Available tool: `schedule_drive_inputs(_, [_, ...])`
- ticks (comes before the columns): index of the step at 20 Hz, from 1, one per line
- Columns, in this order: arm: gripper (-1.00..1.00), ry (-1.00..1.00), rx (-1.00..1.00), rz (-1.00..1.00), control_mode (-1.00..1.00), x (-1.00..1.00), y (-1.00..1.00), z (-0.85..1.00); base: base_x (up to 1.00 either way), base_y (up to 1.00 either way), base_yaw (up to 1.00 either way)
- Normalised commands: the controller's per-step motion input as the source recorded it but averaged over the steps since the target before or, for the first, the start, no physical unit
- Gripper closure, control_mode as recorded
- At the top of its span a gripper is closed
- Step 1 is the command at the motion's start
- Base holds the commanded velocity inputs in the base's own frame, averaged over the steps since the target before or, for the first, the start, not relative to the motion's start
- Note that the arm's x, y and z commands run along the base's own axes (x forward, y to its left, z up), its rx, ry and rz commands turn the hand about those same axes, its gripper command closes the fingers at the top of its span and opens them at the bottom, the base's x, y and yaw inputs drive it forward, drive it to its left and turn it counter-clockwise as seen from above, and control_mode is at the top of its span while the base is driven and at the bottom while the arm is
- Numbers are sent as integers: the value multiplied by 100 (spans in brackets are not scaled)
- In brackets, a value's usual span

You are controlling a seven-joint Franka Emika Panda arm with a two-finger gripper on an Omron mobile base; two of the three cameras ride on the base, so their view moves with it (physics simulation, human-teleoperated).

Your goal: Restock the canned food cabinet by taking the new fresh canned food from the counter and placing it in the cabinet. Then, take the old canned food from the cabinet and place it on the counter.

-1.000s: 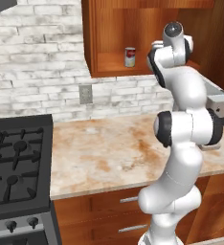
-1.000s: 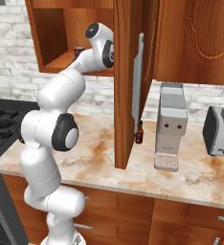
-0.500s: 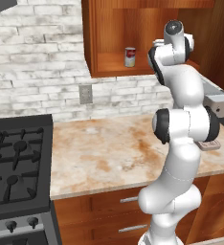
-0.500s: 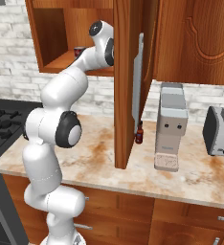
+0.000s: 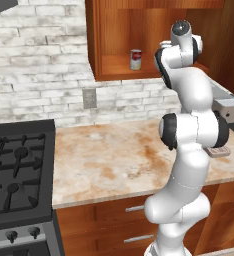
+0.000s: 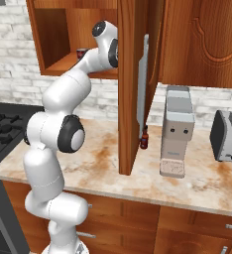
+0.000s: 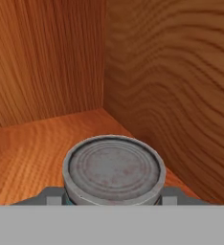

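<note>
- Nearest me, below the cabinet [image 5: 109, 35], wooden drawers [image 5: 129, 217] sit under the front edge of the surface [image 5: 109, 165].
- The mottled surface runs beneath the cabinet, with a black stove [image 5: 19, 175] butting against it out to the cabinet's left.
- Under the cabinet's open door [image 6: 130, 89], a small dark bottle [image 6: 144, 140] stands on the surface just beside the door's lower edge.
- Right of that door a grey coffee machine [image 6: 177, 129] stands upright, and a toaster [image 6: 229, 136] sits further right again.
- On the brick wall below the cabinet's left corner I see a socket plate [image 5: 89, 98].
- The red-and-white tin [image 5: 135, 59] stands upright on the cabinet's shelf, towards the left of the opening and apart from the arm.
- The arm reaches up into the cabinet's right half, its hand hidden behind the door.
- From the hand camera, the old tin [image 7: 114, 170] stands upright on the shelf close to the cabinet's back corner, silver top facing me and a sliver of teal at its lower left.
- The pincer [image 7: 113, 200] has its fingers [image 7: 49, 196] drawn in against both sides of that tin, so I read it as gripped; the tin rests on the shelf.
</note>
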Motion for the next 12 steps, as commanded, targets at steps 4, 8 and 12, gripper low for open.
schedule_drive_inputs(4, [100,-3,0,1,-100,-19,0,1,0,0,0])
schedule_drive_inputs(8, [100,-28,0,12,-100,-72,0,30,0,0,0])
schedule_drive_inputs(12, [100,-32,0,13,-100,-89,7,41,0,0,0])
